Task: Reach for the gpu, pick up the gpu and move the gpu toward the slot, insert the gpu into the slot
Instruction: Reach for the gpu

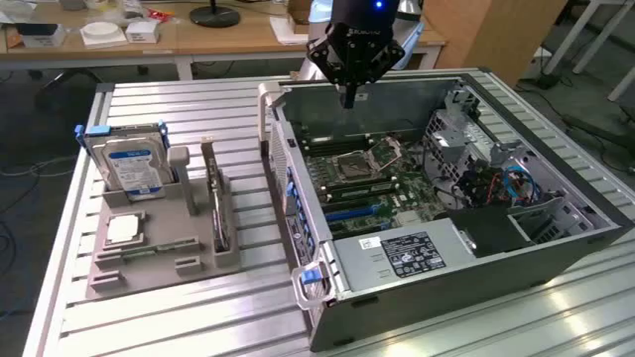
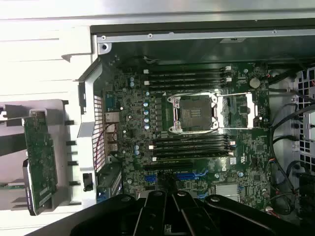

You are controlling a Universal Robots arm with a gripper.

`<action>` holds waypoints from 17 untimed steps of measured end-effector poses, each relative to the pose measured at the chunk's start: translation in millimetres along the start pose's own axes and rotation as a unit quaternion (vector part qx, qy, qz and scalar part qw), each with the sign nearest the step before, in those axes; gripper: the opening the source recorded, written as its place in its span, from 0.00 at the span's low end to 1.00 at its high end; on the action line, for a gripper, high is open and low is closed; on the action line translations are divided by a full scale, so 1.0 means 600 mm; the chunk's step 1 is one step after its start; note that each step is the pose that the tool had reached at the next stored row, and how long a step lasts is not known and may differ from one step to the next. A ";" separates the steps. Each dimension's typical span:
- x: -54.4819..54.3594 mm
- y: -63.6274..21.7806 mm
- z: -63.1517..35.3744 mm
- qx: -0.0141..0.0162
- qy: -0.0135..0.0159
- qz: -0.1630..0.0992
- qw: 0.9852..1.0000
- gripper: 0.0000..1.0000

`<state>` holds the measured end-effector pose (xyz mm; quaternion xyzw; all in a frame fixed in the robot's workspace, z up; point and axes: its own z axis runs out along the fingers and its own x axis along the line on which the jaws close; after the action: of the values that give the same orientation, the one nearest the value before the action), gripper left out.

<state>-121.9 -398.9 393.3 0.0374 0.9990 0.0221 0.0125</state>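
Note:
The gpu (image 1: pixel 214 195) stands on edge in the grey holder (image 1: pixel 159 260) beside the open computer case, its silvery bracket at the far end. In the wrist view the gpu (image 2: pixel 40 162) shows a green board face. My gripper (image 1: pixel 349 100) hangs over the far end of the case, well away from the gpu on the exterior view's left, and is shut on nothing. Its black fingers (image 2: pixel 152 214) meet in the wrist view. The slot (image 2: pixel 187 166) is a long black strip on the motherboard, next to the blue connectors; in the exterior view the slot (image 1: pixel 349 205) lies mid-board.
A hard drive with a blue label (image 1: pixel 134 167), a processor chip (image 1: pixel 124 229) and a memory stick (image 1: pixel 149 250) share the holder. The case walls (image 1: pixel 288 186), the drive cage and cables (image 1: pixel 496 182) and the power supply (image 1: pixel 417 253) crowd the motherboard.

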 end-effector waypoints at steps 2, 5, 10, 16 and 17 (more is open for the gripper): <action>0.000 0.000 0.000 0.000 0.000 0.000 1.000 0.10; 0.001 0.000 0.000 0.000 0.000 0.000 1.000 0.10; 0.013 -0.001 0.000 0.000 0.000 0.000 1.000 0.10; 0.034 -0.003 -0.001 0.000 0.000 0.000 1.000 0.10; 0.038 -0.003 -0.001 0.000 0.000 0.000 1.000 0.10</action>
<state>-145.0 -398.8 393.3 0.0374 0.9990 0.0221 0.0125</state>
